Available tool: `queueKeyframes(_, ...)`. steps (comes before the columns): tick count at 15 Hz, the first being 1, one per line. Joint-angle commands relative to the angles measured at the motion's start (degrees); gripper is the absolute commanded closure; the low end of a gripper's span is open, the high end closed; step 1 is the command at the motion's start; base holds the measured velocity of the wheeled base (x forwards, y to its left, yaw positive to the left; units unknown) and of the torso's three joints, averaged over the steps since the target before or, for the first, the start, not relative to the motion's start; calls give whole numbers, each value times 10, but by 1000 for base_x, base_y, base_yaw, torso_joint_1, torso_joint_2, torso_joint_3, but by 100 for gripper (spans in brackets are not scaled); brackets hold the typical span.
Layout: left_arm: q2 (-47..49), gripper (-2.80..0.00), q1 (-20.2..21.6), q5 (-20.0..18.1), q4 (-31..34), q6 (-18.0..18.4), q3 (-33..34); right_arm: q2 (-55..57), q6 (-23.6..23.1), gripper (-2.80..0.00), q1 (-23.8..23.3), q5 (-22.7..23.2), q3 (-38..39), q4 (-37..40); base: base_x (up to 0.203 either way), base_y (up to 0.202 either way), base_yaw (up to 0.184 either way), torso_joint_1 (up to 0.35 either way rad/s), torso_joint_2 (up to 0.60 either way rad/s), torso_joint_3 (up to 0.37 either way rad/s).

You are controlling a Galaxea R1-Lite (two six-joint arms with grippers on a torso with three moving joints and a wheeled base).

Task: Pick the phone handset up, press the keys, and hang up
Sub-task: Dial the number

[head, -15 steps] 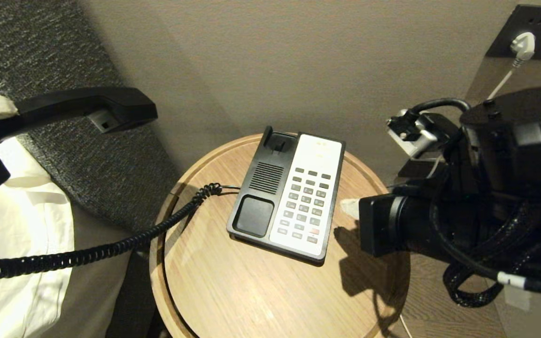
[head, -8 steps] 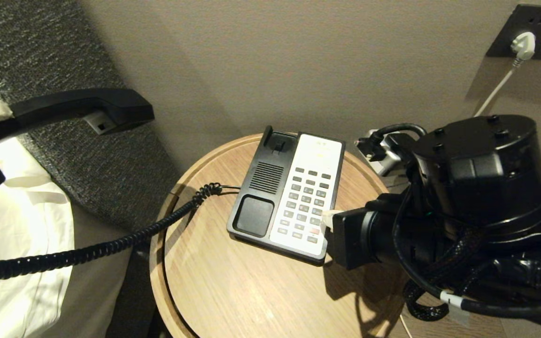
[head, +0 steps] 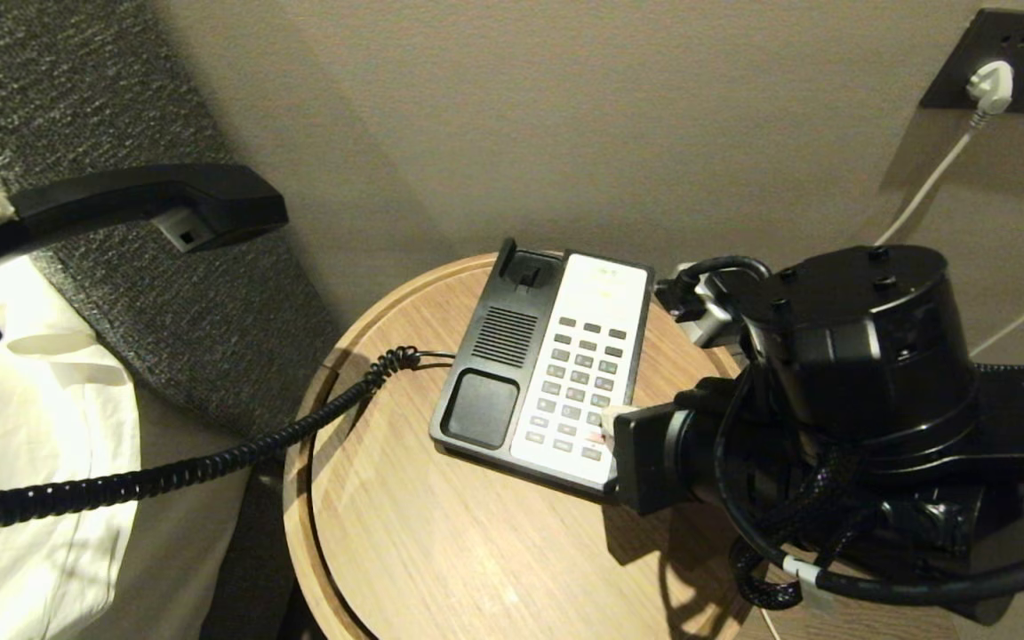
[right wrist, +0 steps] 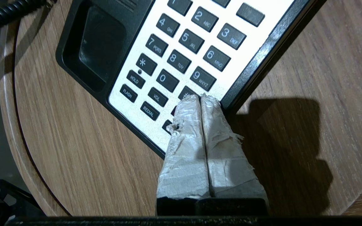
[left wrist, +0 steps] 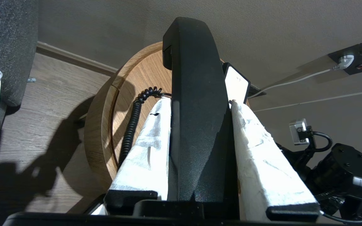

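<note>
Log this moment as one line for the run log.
phase: pressing keys | left gripper: holding phone handset off base | right gripper: shut, tips over bottom-right keys | hang-up: not yet done

Black arm (head: 850, 356), white-taped tool (right wrist: 201, 100)

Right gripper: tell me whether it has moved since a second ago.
Yes. In the head view the right gripper has come leftward from beside the phone base to over the keys at the faceplate's lower right; the base itself stayed put.

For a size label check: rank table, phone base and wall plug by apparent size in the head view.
1. table
2. phone base
3. wall plug, farther from the camera, so true size is unsure.
</note>
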Motion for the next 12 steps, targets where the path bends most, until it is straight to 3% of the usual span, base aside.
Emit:
queueKeyframes(1, 0, 0, 0, 1, 2, -2, 1, 2, 2, 0, -1, -1, 0, 0, 0, 0, 0, 0, 0, 0)
queueKeyframes(12, -2, 0, 0, 1, -3, -2, 4, 16, -3, 0, -1, -1, 3, -7, 0, 0, 0, 0, 0, 0)
